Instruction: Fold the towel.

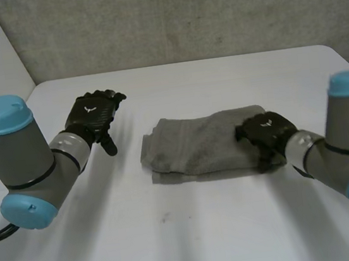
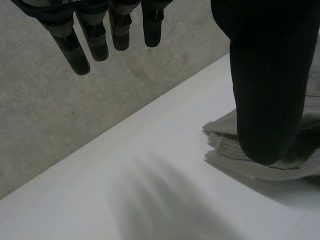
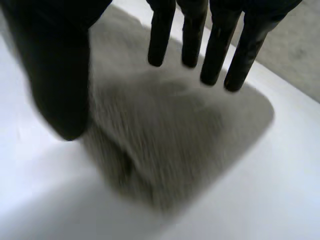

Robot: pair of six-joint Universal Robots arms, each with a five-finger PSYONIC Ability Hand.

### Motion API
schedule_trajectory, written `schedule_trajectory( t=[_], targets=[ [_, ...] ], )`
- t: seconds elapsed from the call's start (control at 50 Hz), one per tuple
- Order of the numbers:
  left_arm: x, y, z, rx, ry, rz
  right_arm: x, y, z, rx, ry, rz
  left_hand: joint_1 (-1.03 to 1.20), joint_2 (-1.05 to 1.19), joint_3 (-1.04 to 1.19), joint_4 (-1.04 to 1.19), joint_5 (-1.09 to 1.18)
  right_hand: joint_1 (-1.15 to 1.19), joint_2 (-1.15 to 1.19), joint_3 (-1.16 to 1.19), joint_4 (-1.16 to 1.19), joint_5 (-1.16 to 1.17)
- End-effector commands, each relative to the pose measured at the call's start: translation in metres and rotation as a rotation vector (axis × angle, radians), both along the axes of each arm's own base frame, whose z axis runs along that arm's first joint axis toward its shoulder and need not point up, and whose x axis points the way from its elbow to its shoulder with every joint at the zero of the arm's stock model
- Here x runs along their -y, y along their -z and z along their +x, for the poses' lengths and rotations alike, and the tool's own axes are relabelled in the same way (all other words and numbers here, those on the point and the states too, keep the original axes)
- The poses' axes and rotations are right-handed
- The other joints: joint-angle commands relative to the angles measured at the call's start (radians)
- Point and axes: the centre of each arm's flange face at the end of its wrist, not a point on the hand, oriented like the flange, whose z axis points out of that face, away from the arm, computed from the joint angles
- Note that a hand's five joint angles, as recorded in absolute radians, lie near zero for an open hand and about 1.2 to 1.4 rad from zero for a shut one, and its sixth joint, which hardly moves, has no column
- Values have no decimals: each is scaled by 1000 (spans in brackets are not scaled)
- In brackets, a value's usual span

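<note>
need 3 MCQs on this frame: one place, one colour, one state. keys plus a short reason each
1. Which part of the towel is the right robot hand at?
A. The middle.
B. The end nearest its own arm.
C. The end farthest from its arm.

2. What colour is the towel?
A. Grey.
B. Red.
C. Blue.

3. How is the left robot hand?
A. Shut on the towel.
B. Shut, holding nothing.
C. Open, clear of the towel.

Answers:
1 B, the head view shows it at that end.
2 A, it is grey against the white table.
3 C, its wrist view shows straight fingers with nothing held.
</note>
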Motion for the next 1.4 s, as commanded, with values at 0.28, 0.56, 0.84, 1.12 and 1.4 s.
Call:
schedule_trajectory(
  t=[0.28, 0.56, 0.84, 1.12, 1.4],
  targets=[
    [-7, -1, 0, 3, 5, 6, 35, -24, -13, -59, 75, -308, 6, 10, 8, 8, -25, 891, 954, 954, 967, 966],
    [-9, 1, 8, 8, -14, 20, -72, -19, 154, -64, -512, -401, 6, 10, 8, 8, -25, 891, 954, 954, 967, 966],
    [-8, -4, 9, -11, -21, 14, -88, -22, 154, -102, -520, -403, 6, 10, 8, 8, -25, -197, -134, -134, -121, -122],
    [-9, -57, -37, -249, 58, 1, -19, -93, 67, 353, -29, -132, 30, 33, 32, 31, -1, -331, -268, -268, -254, -256],
    [-26, 18, -93, -200, 92, 328, 9, -51, 39, 330, 112, 75, 24, 28, 26, 25, -7, -331, -268, -268, -254, -256]
  ],
)
